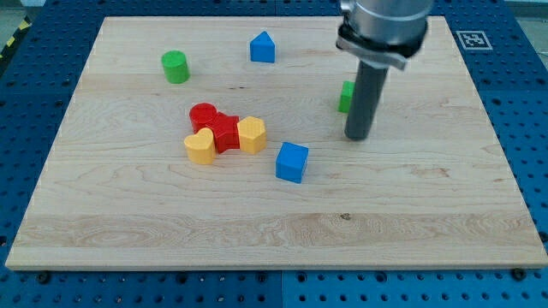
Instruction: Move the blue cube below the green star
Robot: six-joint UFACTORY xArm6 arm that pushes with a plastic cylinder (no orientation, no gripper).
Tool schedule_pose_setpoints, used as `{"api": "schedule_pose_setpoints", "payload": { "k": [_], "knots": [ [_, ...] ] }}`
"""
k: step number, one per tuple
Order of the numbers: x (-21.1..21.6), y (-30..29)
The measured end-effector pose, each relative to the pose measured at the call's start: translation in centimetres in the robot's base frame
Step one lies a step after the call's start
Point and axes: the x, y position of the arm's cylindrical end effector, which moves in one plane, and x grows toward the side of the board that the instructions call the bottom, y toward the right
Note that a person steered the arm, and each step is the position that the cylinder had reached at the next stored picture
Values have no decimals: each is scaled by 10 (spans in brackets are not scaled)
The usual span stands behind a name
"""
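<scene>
The blue cube (292, 162) sits near the middle of the wooden board (428, 214). A green block (344, 97), most likely the green star, shows only as a sliver at the rod's left edge; the rod hides the rest. My tip (357, 137) rests on the board just below that green block, to the right of the blue cube and a little higher in the view. The tip and the cube are apart by about one cube width.
A green cylinder (175, 67) stands at the upper left. A blue house-shaped block (263, 48) is at the top middle. A cluster lies left of the blue cube: a red cylinder (204, 115), a red block (225, 133), a yellow heart (199, 146), a yellow hexagon (252, 135).
</scene>
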Motion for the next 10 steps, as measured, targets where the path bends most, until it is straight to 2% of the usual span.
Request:
{"api": "schedule_pose_setpoints", "payload": {
  "k": [1,2,3,4,6,8,10],
  "knots": [
    [68,0],
    [111,-6],
    [105,-64],
    [76,-117],
    [61,-121],
    [24,-88],
    [20,-68]
  ]
}}
